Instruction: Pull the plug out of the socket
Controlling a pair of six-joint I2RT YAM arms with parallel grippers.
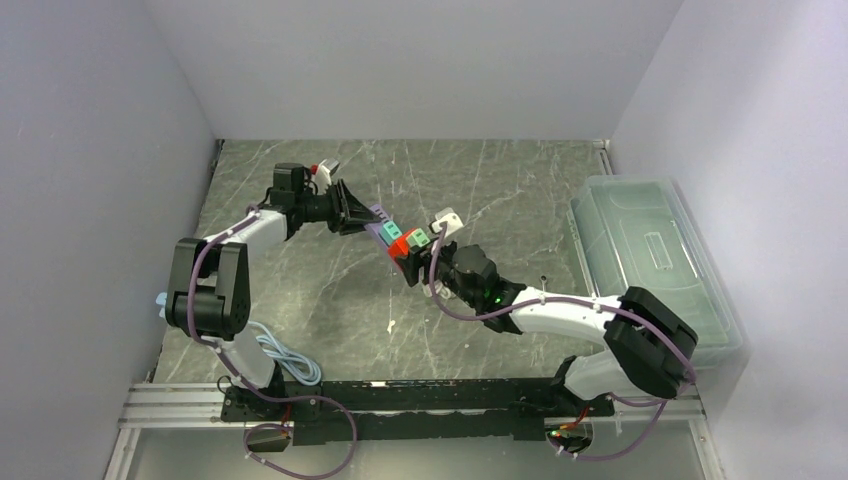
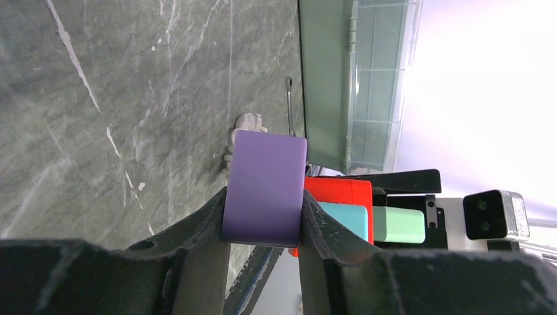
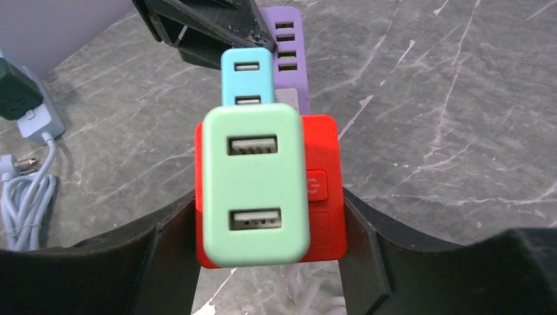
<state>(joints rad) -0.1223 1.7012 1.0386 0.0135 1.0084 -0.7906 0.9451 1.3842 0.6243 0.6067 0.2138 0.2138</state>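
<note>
A red socket block [image 3: 323, 190] hangs above the table, and my right gripper [image 3: 269, 226] is shut on its two sides. Two plugs sit in it: a mint green plug [image 3: 255, 184] nearest and a light blue plug [image 3: 246, 75] behind it, with the socket's purple end beyond them. My left gripper [image 2: 263, 211] is shut on the socket's purple end [image 2: 265, 187], both fingers pressed against its flanks. From above, the left gripper [image 1: 360, 215] meets the socket's purple end [image 1: 378, 214] from the left, and the right gripper [image 1: 425, 262] holds the socket [image 1: 400, 248] from the right.
A clear lidded plastic bin [image 1: 650, 250] stands along the right wall. A pale blue coiled cable [image 1: 288, 362] lies by the left arm's base, with its adapter [image 3: 36, 118] on the table. Grey walls close in the back and both sides.
</note>
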